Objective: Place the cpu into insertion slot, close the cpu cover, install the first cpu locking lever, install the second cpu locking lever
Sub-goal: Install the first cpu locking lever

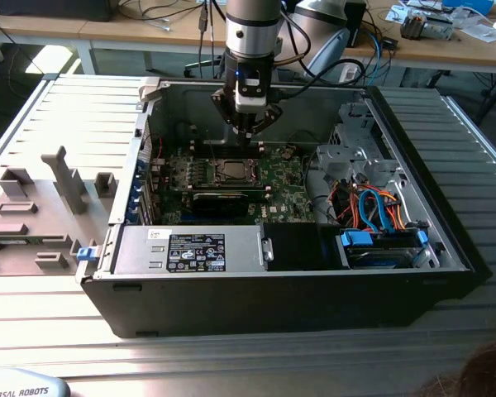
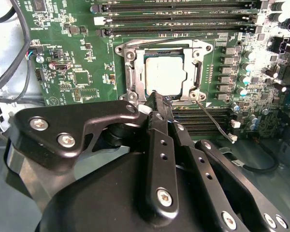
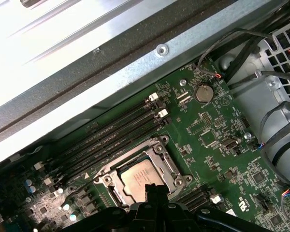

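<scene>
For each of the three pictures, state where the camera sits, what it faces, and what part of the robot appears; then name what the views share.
Exterior view: off the arm, above the open computer case; shows the arm and hand.
Second wrist view: on the arm, facing the motherboard; the hand reaches the cpu cover.
First wrist view: on the arm, facing board and case wall; the hand at the cover.
Shared: the cpu.

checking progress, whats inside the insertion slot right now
The cpu lies in the insertion slot, its silver top showing through the cpu cover lying around it. The gripper covers the chip's near edge; the contacts beneath it are hidden.
</scene>
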`<state>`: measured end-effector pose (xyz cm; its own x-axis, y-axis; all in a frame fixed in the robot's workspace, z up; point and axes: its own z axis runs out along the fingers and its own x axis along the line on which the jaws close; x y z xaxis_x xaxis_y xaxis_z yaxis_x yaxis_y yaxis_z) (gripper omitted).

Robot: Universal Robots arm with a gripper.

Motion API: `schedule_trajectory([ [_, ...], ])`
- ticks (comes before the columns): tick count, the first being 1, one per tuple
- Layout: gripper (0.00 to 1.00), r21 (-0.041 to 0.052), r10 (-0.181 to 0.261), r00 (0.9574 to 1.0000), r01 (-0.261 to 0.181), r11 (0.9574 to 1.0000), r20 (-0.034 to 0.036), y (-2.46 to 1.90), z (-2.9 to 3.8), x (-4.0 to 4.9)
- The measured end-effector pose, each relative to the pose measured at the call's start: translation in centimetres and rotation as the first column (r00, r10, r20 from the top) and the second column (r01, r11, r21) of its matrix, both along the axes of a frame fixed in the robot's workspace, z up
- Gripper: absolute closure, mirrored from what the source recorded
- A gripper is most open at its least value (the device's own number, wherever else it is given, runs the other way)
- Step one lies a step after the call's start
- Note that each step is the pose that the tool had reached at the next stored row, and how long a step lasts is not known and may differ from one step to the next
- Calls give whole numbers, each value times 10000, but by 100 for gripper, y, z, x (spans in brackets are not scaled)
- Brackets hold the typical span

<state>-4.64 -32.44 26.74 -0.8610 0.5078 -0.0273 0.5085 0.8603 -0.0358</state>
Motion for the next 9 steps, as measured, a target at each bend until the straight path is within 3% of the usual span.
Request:
schedule_trajectory([
  [9, 89, 0, 142, 9999, -142, 9999, 0, 0, 0, 0],
])
